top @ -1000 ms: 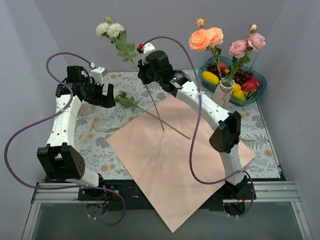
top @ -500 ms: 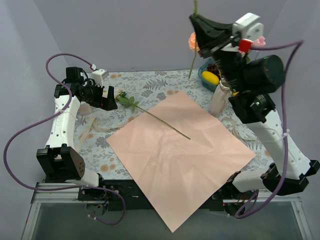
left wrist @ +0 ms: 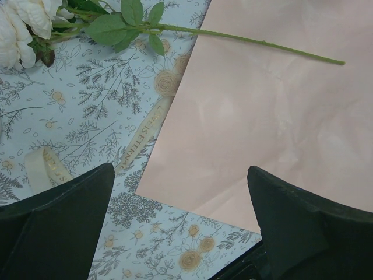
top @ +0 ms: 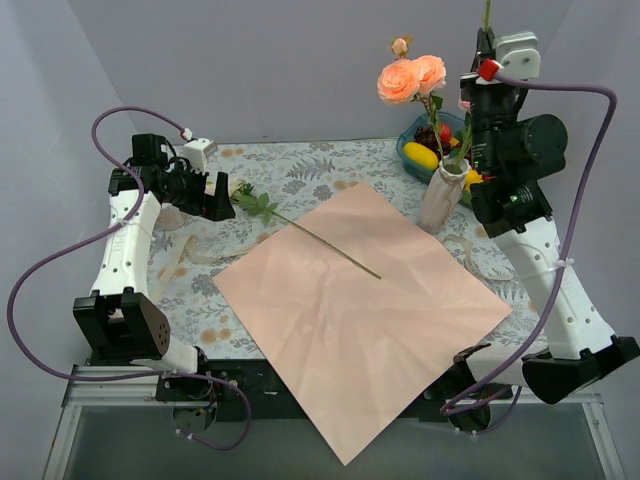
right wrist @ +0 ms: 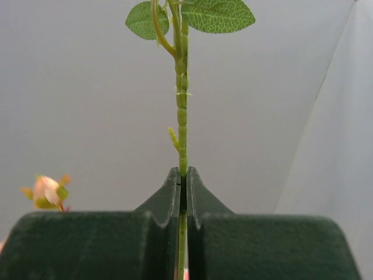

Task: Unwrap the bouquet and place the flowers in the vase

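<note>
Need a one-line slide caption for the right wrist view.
Right gripper shut on an upright green flower stem, leaves above, a peach bud low at left.

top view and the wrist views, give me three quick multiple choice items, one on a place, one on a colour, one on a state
1. Relative to the pink paper, the far end of the lying rose's stem is:
a) on it
b) under it
c) clear of it

2. The two big blooms above the vase are:
a) blue
b) purple
c) peach-orange

3. The right hand is:
a) open and empty
b) shut on a green stem
c) shut on nothing

Key:
1 a, the left wrist view shows the stem crossing onto the sheet.
2 c, both look peach-orange from the top view.
3 b, the right wrist view shows the stem pinched upright between closed jaws.
</note>
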